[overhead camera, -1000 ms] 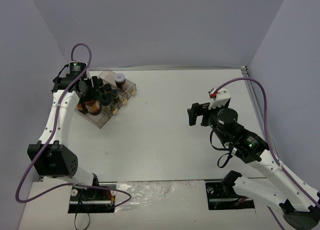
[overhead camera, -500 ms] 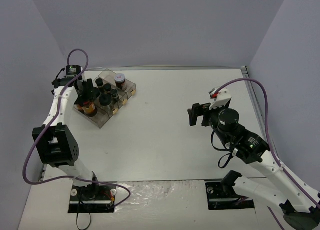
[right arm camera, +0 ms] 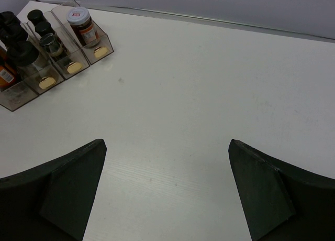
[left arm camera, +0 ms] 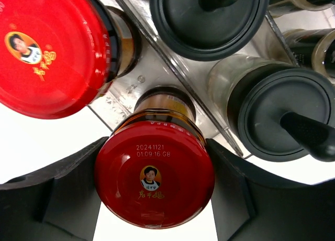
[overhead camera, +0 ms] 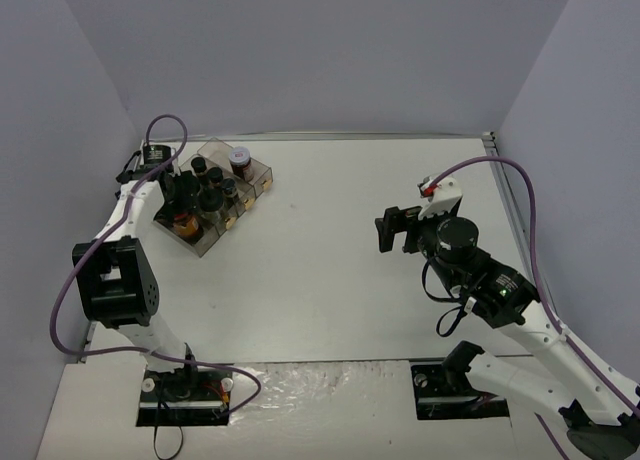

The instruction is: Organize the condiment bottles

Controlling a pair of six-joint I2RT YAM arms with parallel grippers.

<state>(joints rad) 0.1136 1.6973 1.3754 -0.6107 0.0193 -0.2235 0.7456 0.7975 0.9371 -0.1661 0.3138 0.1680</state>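
Left wrist view: up-left of the left gripper, another red-lidded jar; pinched between its fingers, a red-lidded jar at the clear tray; beyond and rightward, black-capped jars. Right gripper spread wide, well apart from them.

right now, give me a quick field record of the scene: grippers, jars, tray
left gripper: fingers against both sides of a red-lidded jar
right gripper: open, empty, over bare table
second red jar: beside the gripped one
black-capped jars: in tray compartments
white-lidded jar: alone in the end compartment
tray: clear, far left of table
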